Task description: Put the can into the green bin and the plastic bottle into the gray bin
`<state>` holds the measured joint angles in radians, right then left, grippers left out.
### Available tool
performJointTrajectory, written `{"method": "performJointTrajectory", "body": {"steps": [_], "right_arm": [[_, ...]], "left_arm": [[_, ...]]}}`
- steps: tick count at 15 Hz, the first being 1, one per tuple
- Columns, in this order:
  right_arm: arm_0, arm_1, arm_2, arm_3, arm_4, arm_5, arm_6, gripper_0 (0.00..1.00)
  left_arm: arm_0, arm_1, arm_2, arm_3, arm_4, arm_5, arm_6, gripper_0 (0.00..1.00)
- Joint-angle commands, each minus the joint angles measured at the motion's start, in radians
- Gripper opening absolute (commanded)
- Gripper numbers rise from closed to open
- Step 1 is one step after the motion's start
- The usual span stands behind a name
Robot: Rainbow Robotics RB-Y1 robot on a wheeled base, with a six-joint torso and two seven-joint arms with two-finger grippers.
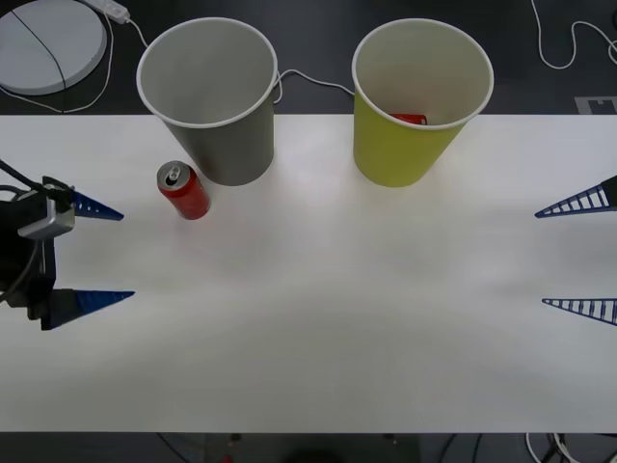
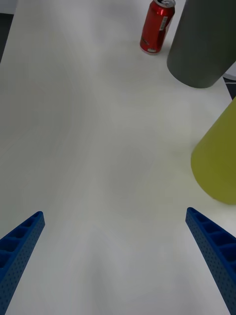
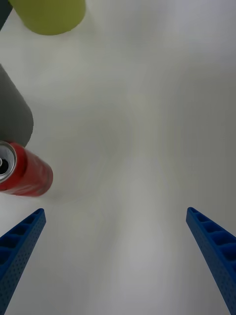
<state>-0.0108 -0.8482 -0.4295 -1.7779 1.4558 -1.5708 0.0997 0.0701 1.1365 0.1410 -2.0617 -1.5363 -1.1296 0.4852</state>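
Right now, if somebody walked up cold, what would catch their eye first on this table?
Two big paper cups at the far edge of the white table: the gray bin on the left, the green bin on the right with something red inside. A small red can stands beside the gray bin. The left gripper moves open at the left side, and the right gripper waits open at the right.

A white table (image 1: 318, 328) fills most of the front view, its bare top running from the near edge back to a dark floor (image 1: 308, 43) behind it. On that floor at the far left lies a round pale gray disc (image 1: 48, 43) with a thin dark line curving across it, and a white cable (image 1: 313, 80) trails along the floor behind the table. Another thin white cable (image 1: 569, 48) loops over the dark floor at the far right, close to a small black-and-white marker (image 1: 596, 103) at the table's back edge.
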Motion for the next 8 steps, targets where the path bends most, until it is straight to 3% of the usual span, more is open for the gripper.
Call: {"method": "performJointTrajectory", "body": {"steps": [1,5,8], "right_arm": [[0.0,0.0,0.0,0.0,0.0,0.0,0.0,1.0],[0.0,0.0,0.0,0.0,0.0,0.0,0.0,1.0],[0.0,0.0,0.0,0.0,0.0,0.0,0.0,1.0]], "left_arm": [[0.093,0.014,-0.001,-0.08,-0.045,0.154,0.182,1.0],[0.181,0.014,-0.024,-0.153,-0.219,0.376,0.458,1.0],[0.195,0.017,-0.126,-0.156,-0.352,0.573,0.647,1.0]]}}
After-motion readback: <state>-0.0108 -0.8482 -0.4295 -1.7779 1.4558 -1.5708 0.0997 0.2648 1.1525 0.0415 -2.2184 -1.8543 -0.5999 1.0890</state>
